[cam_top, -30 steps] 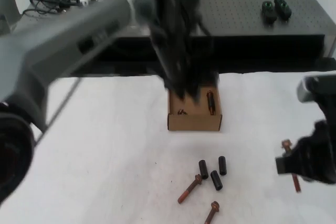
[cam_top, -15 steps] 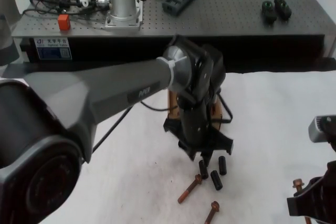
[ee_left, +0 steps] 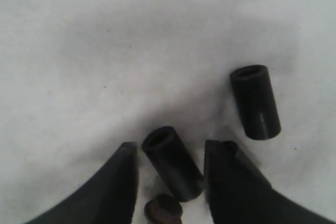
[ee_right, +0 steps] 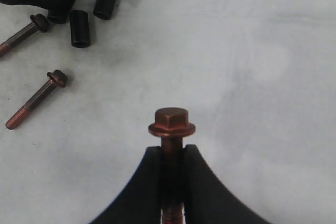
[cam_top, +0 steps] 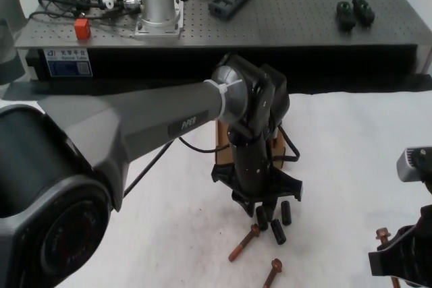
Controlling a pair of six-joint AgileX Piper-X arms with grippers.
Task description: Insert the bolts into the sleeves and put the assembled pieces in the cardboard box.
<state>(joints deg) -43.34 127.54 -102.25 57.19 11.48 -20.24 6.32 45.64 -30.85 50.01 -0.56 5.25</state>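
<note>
Lying in one small cluster on the white cloth (cam_top: 351, 133) were three black sleeves and two loose bolts.

Item, left gripper (ee_left: 170, 161): lowered over the cluster with its fingers parted. They stood either side of the straddled sleeve (ee_left: 172, 163), which lay on the cloth with a narrow gap on each flank, so nothing was clamped. The second sleeve (ee_left: 255, 102) lay just beside, apart from the fingers. A bolt head (ee_left: 163, 211) sat close against the straddled sleeve's near end.

Item, right gripper (ee_right: 172, 153): closed on the held bolt (ee_right: 171, 124), its shank pinched between the fingers and its flanged hex head standing clear above the fingertips. It was held off to the right, well apart from the cluster.

Item, first loose bolt (cam_top: 244, 242) and other loose bolt (cam_top: 273, 272): both flat on the cloth, near the sleeves.

Item, cardboard box (cam_top: 220, 148): farther back on the cloth, mostly hidden behind the left arm, its contents not discernible.

Item, perforated metal table (cam_top: 304, 5): behind the cloth.
</note>
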